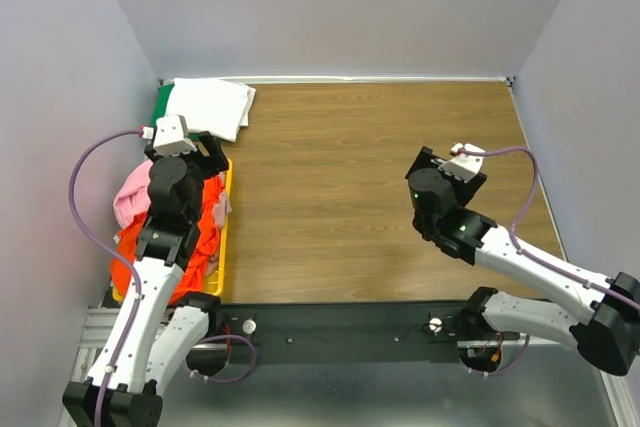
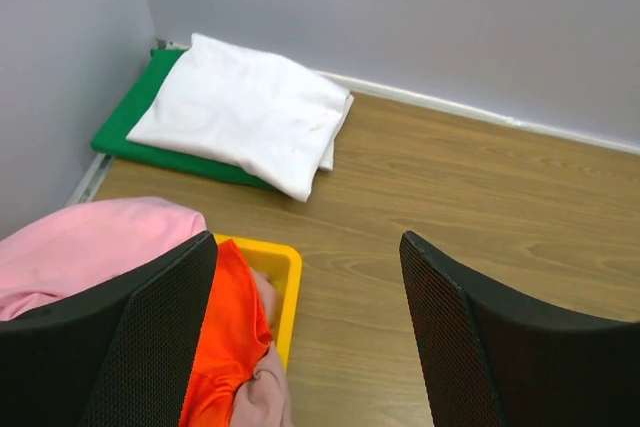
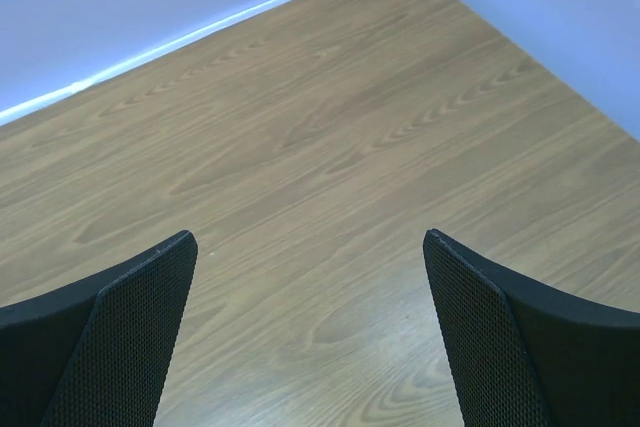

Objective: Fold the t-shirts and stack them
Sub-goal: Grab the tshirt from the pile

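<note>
A folded white t-shirt (image 1: 211,106) lies on a green board (image 1: 162,102) at the back left corner; it also shows in the left wrist view (image 2: 245,110). An orange t-shirt (image 1: 195,237), a light pink t-shirt (image 1: 131,199) and a mauve-pink t-shirt (image 2: 262,397) lie bunched in a yellow bin (image 1: 226,237). My left gripper (image 2: 308,337) is open and empty above the bin's far right corner. My right gripper (image 3: 310,332) is open and empty above bare wood at the right.
The yellow bin (image 2: 282,287) stands at the table's left edge, near the left wall. The green board (image 2: 135,122) sits against the back wall. Grey walls close the table on three sides. Purple cables loop from both wrists.
</note>
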`<state>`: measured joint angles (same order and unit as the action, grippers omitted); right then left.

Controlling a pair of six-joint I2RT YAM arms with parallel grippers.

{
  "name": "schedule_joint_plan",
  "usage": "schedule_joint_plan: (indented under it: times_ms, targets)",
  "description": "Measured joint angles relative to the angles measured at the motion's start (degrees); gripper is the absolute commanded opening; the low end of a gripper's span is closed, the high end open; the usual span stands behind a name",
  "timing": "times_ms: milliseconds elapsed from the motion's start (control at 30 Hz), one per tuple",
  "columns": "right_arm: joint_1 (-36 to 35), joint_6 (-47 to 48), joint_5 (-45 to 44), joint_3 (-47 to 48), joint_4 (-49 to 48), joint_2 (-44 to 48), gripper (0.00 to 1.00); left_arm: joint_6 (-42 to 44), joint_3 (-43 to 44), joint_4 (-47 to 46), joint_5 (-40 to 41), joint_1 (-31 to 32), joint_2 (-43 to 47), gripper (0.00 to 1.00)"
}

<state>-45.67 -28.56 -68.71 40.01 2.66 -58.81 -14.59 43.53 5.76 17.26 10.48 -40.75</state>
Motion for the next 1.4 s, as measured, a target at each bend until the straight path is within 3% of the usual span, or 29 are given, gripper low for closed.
schedule_joint_plan:
  times_ms: [233, 400, 600, 800, 1033, 1400]
  targets:
    - [4.55, -2.43, -0.13, 0.02, -0.02, -1.44, 1.00, 0.00, 0.00, 1.49, 1.81, -0.02, -4.35, 0.83]
    - [10.78, -3.65, 5.25, 0.09, 0.04, -4.09, 1.00, -0.11, 0.00, 2.73, 4.52, -0.02, -7.56, 0.90]
    - [16.92, -6.03, 14.12, 0.22, -0.07, -5.27, 1.00, -0.42, 0.46, 5.46, 7.21, -0.20, -17.20, 0.90]
    - [20.83, -7.45, 22.71, 0.22, -0.31, -7.23, 1.00, -0.48, 0.72, 6.36, 7.43, -3.32, -21.73, 0.87]
    - [23.67, -7.43, 29.22, 0.02, -1.88, -7.32, 1.00, -0.52, 0.76, 5.11, 5.05, -9.73, -27.04, 0.76]
    - [25.66, -7.41, 34.77, -1.77, -4.37, -6.01, 1.00, 0.48, 4.24, 4.33, 1.40, -9.88, -36.61, 0.75]
